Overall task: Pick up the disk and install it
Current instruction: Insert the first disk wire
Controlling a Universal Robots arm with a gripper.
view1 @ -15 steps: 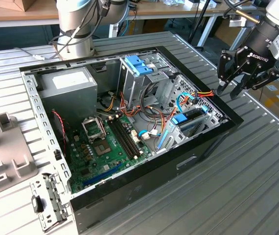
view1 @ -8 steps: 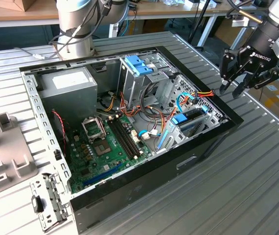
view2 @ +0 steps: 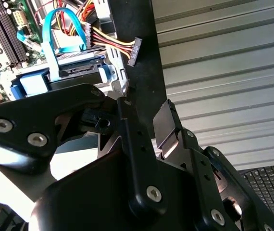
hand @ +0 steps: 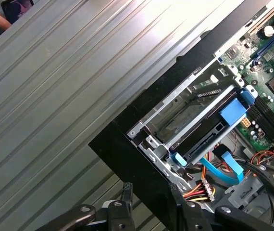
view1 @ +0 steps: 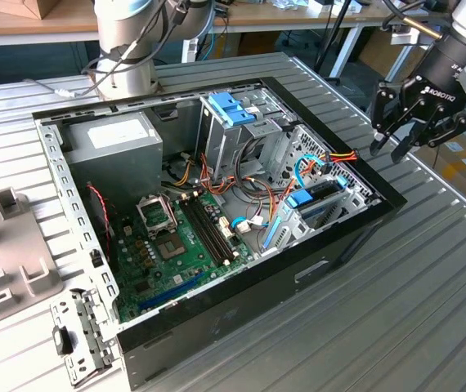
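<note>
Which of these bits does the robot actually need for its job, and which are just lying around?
Part of the job:
- gripper, open and empty, over the case's edge
- disk, sitting in its bay
- computer case

Just lying about:
- power supply
- loose metal bracket
- grey plastic panel
- keyboard

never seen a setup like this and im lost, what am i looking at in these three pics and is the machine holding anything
A robot arm works over an open black desktop computer case lying on a ribbed metal table. The exterior view comes from a camera off the arm; both wrist views come from cameras riding on the arm. The arm's black gripper hangs open and empty beside the case, at the exterior view's right. Below it, in the case's corner bay, sits the disk, a flat dark hard drive with blue plastic rails. A grey boxy power supply fills another corner.
</note>
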